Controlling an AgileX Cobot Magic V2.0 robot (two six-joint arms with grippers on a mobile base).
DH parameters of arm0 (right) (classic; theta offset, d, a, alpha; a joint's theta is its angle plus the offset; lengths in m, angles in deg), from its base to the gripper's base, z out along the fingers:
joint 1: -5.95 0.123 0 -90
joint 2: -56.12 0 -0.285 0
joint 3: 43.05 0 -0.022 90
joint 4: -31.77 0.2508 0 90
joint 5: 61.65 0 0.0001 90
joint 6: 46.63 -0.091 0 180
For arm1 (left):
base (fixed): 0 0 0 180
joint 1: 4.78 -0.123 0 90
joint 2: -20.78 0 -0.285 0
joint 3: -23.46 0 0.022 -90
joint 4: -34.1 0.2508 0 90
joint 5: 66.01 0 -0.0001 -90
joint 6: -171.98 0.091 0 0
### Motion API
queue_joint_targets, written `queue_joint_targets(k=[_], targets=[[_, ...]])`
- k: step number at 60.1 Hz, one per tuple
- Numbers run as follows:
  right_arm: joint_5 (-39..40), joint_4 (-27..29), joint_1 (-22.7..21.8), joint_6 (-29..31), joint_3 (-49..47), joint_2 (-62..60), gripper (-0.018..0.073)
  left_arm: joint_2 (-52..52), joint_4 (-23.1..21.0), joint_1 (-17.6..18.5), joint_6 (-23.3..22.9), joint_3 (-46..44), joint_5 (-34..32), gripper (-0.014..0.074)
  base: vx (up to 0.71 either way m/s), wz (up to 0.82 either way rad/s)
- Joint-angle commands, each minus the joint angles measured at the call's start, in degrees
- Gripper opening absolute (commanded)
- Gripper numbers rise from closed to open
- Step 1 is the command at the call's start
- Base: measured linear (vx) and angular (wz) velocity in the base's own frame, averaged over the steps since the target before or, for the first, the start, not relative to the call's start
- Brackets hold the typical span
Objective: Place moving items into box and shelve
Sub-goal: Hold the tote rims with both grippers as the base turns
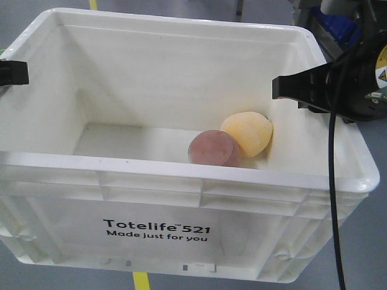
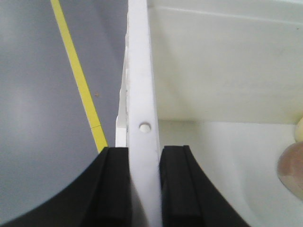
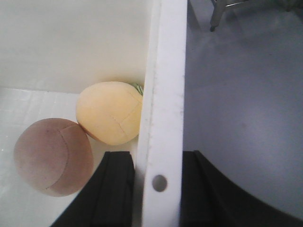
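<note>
Front view: large white ribbed plastic tote (image 1: 181,172) (black "Totelife 521" print) holds a pale yellow-orange soft lump (image 1: 247,134) and a dull brownish-pink soft lump (image 1: 213,148), touching, near its right wall.

Left wrist cam: left gripper (image 2: 142,158) pinches the tote's L wall rim btwn black pads; grey floor (image 2: 38,118) w/ yellow line (image 2: 78,78) outside.

Right wrist cam: right gripper (image 3: 158,163) clamps the R wall rim, both lumps just inside.

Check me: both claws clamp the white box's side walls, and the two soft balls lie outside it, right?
No. The left claw and right claw do clamp the box, but the yellow ball and pink ball lie inside it; the front view shows this.
</note>
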Motion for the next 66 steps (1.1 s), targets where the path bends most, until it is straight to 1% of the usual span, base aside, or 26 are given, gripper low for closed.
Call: queue_joint_targets(k=[1, 66], targets=[[2.9, -7.1, -0.4, 0.3, -1.9, -1.7, -0.0011, -1.5, 4.1, 0.0, 0.2, -2.5, -6.9, -0.0013, 0.22, -0.43], [2.9, -7.1, -0.4, 0.3, -1.9, -1.7, -0.0011, -1.5, 4.1, 0.0, 0.2, -2.5, -6.9, -0.0013, 0.16, -0.53]])
